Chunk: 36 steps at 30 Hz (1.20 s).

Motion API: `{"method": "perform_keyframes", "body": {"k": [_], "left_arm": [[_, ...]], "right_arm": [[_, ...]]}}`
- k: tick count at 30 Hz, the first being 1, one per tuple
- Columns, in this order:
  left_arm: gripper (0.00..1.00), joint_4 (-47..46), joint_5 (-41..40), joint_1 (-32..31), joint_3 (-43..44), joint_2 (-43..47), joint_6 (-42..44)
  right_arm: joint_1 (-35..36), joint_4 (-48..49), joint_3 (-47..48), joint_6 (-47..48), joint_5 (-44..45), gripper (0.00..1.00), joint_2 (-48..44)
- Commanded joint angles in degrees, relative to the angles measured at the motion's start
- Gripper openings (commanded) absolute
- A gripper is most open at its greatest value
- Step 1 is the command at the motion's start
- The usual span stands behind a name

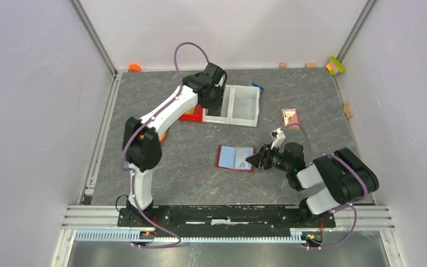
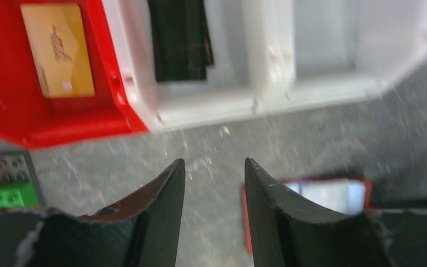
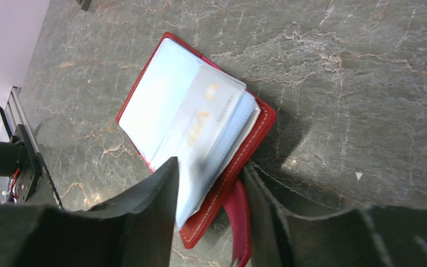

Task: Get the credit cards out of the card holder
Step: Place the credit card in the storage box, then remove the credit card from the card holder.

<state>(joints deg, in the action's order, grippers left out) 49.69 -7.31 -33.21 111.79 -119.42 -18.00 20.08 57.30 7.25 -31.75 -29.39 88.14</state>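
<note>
The card holder [image 1: 234, 158] lies open on the table, dark red with clear sleeves [image 3: 154, 100]. A pale grey-blue card [image 3: 214, 111] sticks part-way out of a sleeve. My right gripper [image 3: 211, 164] is open at the holder's near corner, with that corner and the snap tab [image 3: 239, 214] between its fingers; in the top view it [image 1: 254, 160] is at the holder's right edge. My left gripper [image 2: 214, 167] is open and empty above the bins [image 1: 213, 104]. A tan-orange card [image 2: 58, 49] lies in the red bin [image 2: 117, 119]. A black card [image 2: 179, 39] lies in the white bin [image 2: 211, 103].
The white bin [image 1: 243, 105] has two compartments and stands at the back, with the red bin [image 1: 192, 115] on its left. A pink patterned card [image 1: 289, 117] lies right of them. Toy bricks [image 2: 10, 196] sit by the red bin; small blocks [image 1: 336, 65] line the far edge.
</note>
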Motion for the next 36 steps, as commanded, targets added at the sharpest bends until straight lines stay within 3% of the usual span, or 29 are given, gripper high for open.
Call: {"method": "perform_keyframes", "body": {"k": [1, 4, 7, 14, 23, 28, 33, 36], "left_arm": [[0.51, -6.4, -0.1, -2.6, -12.0, 13.5, -3.2], [0.54, -13.9, 2.7, -3.3, -26.9, 22.3, -5.6], [0.56, -21.3, 5.4, -3.4, -40.2, 28.9, -8.0], [0.57, -37.7, 12.6, -3.4, -59.1, 32.7, -10.4], [0.63, -48.4, 22.2, -3.2, -64.3, 24.5, -9.3], [0.65, -54.2, 28.8, -2.9, -66.0, 22.1, -9.7], [0.55, -59.9, 38.6, -1.2, -66.1, 16.5, -12.5], [0.40, -65.5, 42.8, 0.1, -67.5, 15.2, -15.2]], "right_arm": [[-0.2, -2.2, -1.3, 2.1, 1.6, 0.54, -3.1], [-0.3, -3.5, -1.4, 2.5, 1.7, 0.56, -4.7], [-0.4, -3.6, -2.1, 2.3, 1.6, 0.47, -5.3], [-0.5, 0.8, -2.6, 0.4, -0.8, 0.32, -3.3], [-0.7, 4.3, -3.1, 1.6, -0.6, 0.22, -3.1], [-0.7, 5.5, -2.1, 0.4, -2.0, 0.22, 0.0], [-0.6, 5.4, -1.5, 0.2, -2.2, 0.22, 1.5], [-0.7, 5.3, -1.5, 0.4, -2.3, 0.26, 1.5]]}}
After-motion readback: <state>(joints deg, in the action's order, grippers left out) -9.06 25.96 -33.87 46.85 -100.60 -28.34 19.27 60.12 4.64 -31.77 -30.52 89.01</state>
